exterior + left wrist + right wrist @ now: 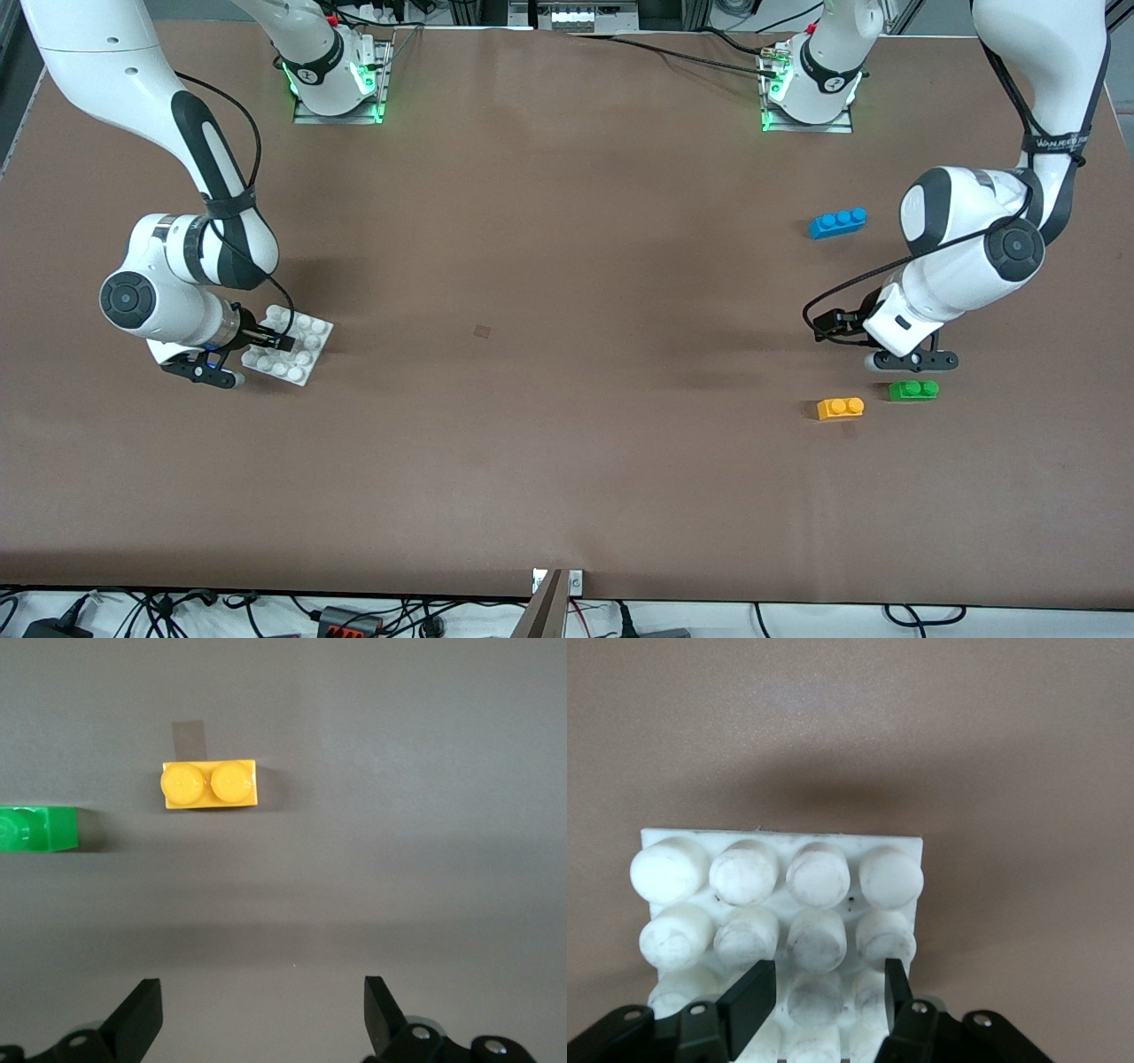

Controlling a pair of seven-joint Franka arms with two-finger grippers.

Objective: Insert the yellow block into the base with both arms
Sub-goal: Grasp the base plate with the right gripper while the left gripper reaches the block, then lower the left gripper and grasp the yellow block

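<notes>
The yellow block (840,408) (210,784) lies studs up on the table toward the left arm's end, beside a green block (913,390). My left gripper (912,361) (261,992) hangs open over the bare table close to both blocks, with nothing between its fingers. The white studded base (310,330) (780,837) is toward the right arm's end. My right gripper (276,339) (826,983) is shut on the base, its fingers (753,992) clamped on either side of a row of studs at the base's edge.
A blue three-stud block (837,222) lies farther from the front camera than the left gripper. The green block (37,828) shows at the edge of the left wrist view. A small dark mark (482,331) sits mid-table.
</notes>
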